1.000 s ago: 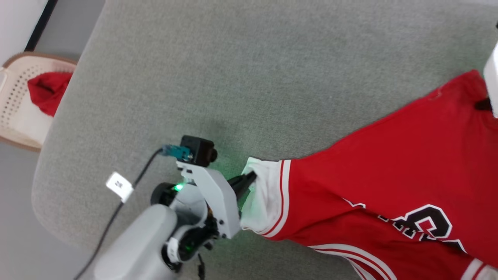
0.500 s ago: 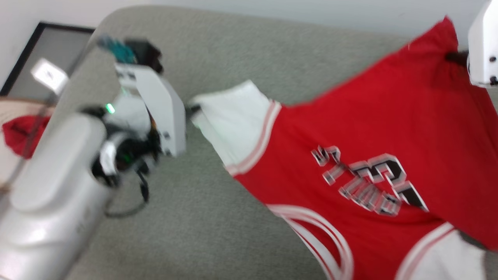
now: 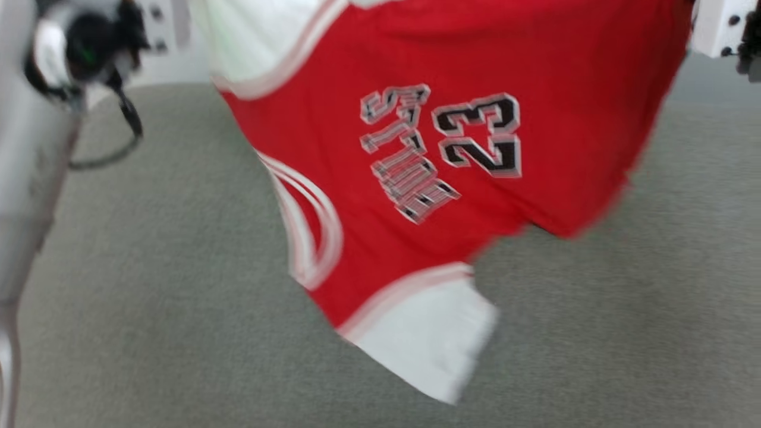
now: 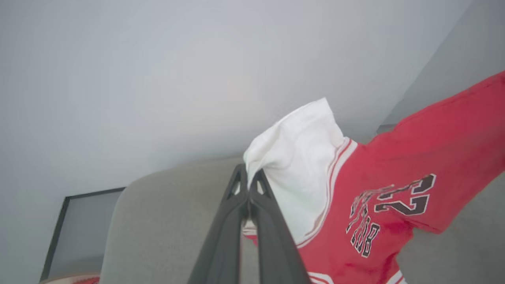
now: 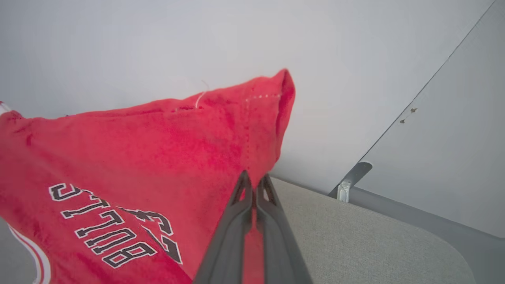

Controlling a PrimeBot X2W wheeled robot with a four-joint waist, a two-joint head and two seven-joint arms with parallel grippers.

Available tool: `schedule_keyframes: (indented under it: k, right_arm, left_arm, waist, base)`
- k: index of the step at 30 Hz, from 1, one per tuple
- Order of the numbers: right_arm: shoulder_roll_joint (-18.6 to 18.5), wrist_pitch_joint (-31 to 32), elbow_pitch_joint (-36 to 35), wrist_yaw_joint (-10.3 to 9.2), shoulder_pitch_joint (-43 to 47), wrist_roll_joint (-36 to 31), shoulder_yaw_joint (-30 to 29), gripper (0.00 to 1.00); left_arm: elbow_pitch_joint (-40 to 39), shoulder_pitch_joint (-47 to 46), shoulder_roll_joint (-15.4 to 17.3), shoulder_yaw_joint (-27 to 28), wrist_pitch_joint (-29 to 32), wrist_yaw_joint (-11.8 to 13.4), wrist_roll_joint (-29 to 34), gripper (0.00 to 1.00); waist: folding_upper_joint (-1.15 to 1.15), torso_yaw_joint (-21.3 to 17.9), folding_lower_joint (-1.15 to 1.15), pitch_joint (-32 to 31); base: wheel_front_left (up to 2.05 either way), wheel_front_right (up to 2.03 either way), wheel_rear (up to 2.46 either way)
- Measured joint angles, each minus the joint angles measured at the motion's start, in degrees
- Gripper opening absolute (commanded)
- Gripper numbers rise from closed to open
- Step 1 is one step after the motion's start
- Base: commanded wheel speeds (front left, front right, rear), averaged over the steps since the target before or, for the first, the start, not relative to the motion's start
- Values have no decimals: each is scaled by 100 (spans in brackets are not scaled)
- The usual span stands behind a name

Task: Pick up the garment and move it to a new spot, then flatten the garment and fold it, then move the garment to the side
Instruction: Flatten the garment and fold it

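The garment [image 3: 565, 119], a red jersey with white sleeves and black-and-white lettering, hangs in the air above the grey table, stretched between my two arms. In the left wrist view my left gripper [image 4: 249, 177] is shut on the edge of one white sleeve [image 4: 300, 165]. In the right wrist view my right gripper [image 5: 254, 181] is shut on a red hem corner of the garment [image 5: 138, 138]. The other white sleeve [image 3: 428, 339] dangles lowest, close over the table. My left arm [image 3: 35, 148] rises at the head view's left edge, and my right wrist housing [image 3: 713, 30] is at its top right.
The grey fabric-covered table [image 3: 148, 297] spreads under the hanging garment. A pale wall stands behind it. A basket rim [image 4: 67, 279] with a bit of red cloth peeks beyond the table's rounded corner. A metal bracket [image 5: 347, 185] sits at the wall beyond the table's far edge.
Both arms have raised the garment off the table, so it now hangs spread between them. The head camera has swung too, so the whole view has shifted.
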Motion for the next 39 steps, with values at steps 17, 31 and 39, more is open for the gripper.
schedule_keyframes:
  k: [17,31,39]
  right_arm:
    - [347,-1248,641,0,-699,-159,279,0]
    - [479,-2263,1000,0,-1249,-177,404,0]
    - [743,-3615,1559,0,-1836,-627,356,0]
  left_arm:
    - [1976,-1596,-543,213,-2178,-382,541,0]
    - [2651,-2337,-588,282,-3104,-548,687,0]
    - [3002,-3137,-537,145,-3788,-634,1051,0]
  waist:
    - [0,-629,0,-447]
    - [0,-706,0,107]
    - [0,-830,0,764]
  base:
    - [0,0,0]
    - [0,0,0]
    - [0,0,0]
